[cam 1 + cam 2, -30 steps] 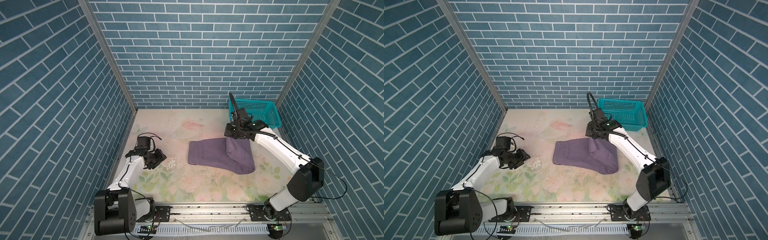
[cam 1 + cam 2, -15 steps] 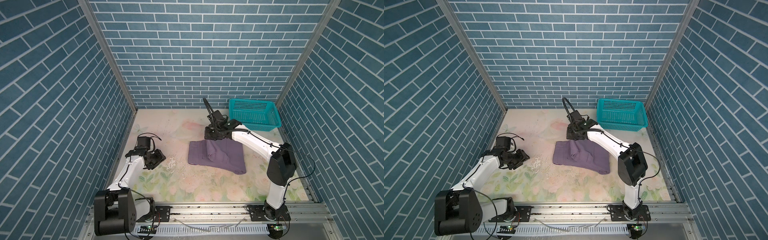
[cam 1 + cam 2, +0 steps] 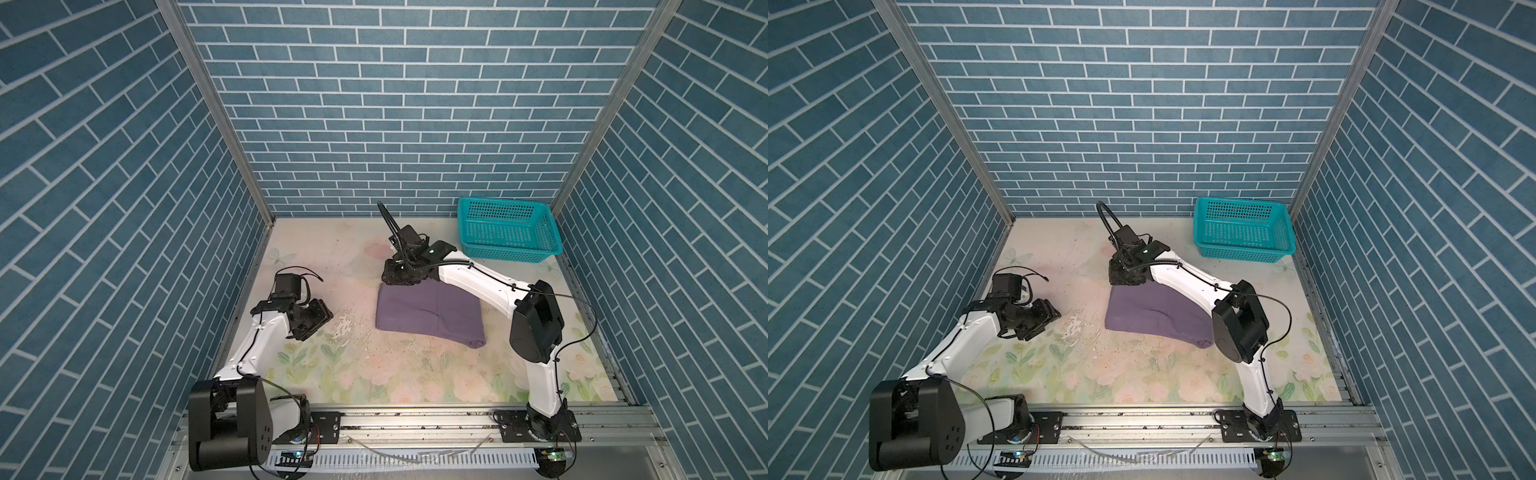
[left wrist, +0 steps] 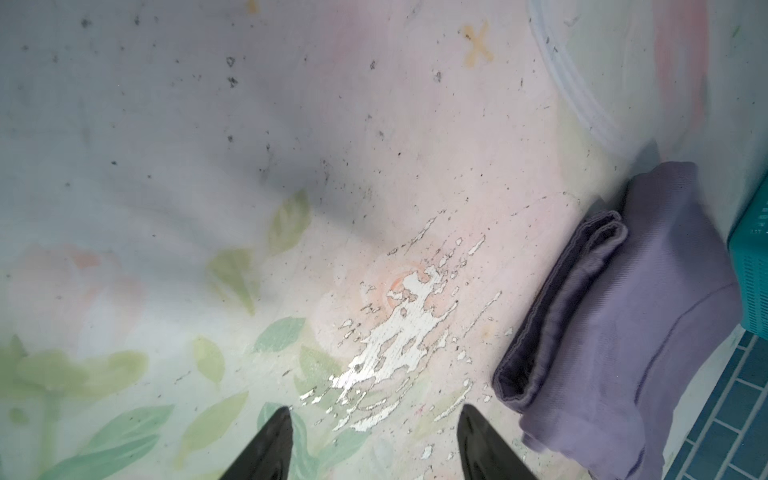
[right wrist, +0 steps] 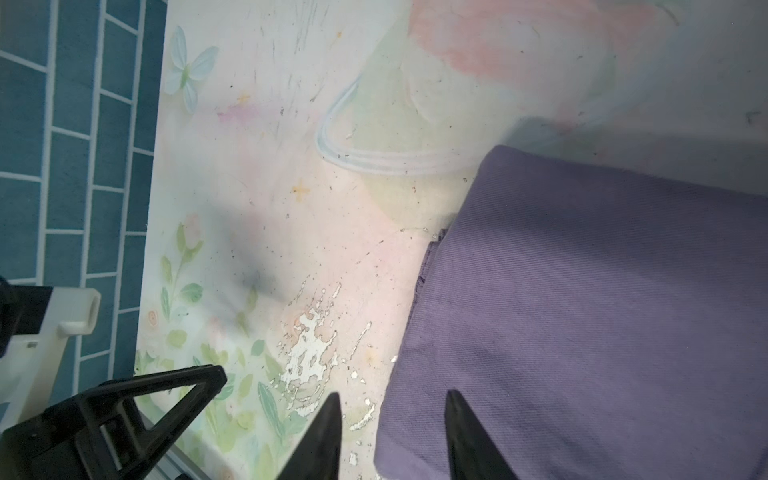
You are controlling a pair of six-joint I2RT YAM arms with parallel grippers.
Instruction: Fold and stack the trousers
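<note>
Folded trousers flat on table; over their far left corner, right gripper, jaws apart; well left, left gripper, jaws apart.

Floral table (worn) bears folded trousers, basket.

**Trousers folded flat near mid-table**

The trousers before me are a plain muted purple, folded into a flat, roughly rectangular packet on the table, a little right of its middle. Their left edge runs straight. From my left wrist the trousers show several stacked layers along that edge, rounded at the fold (soft, not pressed sharp). A faint seam line crosses the top from far to near. The near right corner trails off into a small tail. From my right wrist the trousers show a fine diagonal weave.
</note>
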